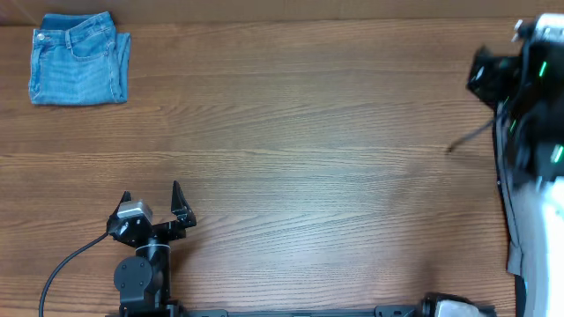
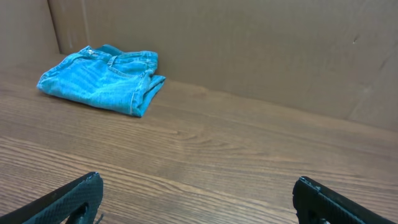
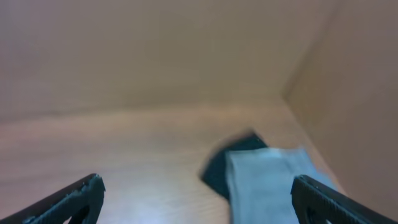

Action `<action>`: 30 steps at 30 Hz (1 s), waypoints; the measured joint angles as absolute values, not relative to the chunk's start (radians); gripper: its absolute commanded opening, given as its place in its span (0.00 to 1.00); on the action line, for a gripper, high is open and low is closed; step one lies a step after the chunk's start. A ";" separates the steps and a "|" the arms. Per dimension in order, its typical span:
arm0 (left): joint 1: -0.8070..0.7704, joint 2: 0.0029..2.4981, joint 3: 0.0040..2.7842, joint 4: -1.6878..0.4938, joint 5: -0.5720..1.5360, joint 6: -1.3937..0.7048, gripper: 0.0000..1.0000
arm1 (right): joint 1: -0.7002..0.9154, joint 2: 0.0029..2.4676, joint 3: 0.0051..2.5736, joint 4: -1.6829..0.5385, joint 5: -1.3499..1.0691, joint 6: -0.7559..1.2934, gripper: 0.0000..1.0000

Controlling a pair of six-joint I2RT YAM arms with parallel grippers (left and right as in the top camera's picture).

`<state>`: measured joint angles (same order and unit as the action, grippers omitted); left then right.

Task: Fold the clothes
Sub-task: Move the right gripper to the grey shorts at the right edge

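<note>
Your left jaws are spread wide and hold nothing. From above, they wait low on the left of the table (image 1: 308,132), far from any cloth. The blue jeans (image 1: 79,59) sit folded in the far left corner, so they look done. The grey shorts (image 1: 539,251) lie at the right edge, close to the right arm (image 1: 524,106). From up here you cannot tell how the right jaws stand.

From the left wrist, the blue jeans (image 2: 102,78) are a thick, neat pile beside the plain brown wall (image 2: 249,50). The table is smooth wood with long lines.

From the right wrist, the right jaws are spread wide too, with nothing in them. The grey shorts (image 3: 267,183) lie further off, soft, pale and blurry. A dark patch (image 3: 224,165) peeks out beside them; you cannot tell what it is. I think this arm is there to fetch the shorts.
</note>
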<state>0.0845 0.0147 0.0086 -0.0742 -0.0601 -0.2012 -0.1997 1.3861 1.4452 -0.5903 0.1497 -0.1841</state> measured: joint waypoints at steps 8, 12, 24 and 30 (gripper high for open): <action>0.084 0.015 0.009 -0.075 -0.060 -0.201 1.00 | -0.253 1.661 1.587 -0.731 0.179 -0.188 1.00; 0.084 0.015 0.009 -0.075 -0.060 -0.201 1.00 | -0.253 1.741 1.589 -0.686 0.227 -0.211 1.00; 0.084 0.015 0.009 -0.075 -0.060 -0.201 1.00 | -0.282 2.074 1.599 -0.560 0.444 -0.211 1.00; 0.084 0.015 0.009 -0.075 -0.060 -0.201 1.00 | -0.332 2.168 1.599 -0.522 0.464 -0.166 0.97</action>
<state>0.0845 0.0151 0.0086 -0.0746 -0.0601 -0.2012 -0.3325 2.1681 1.5986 -0.5217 0.4637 -0.1661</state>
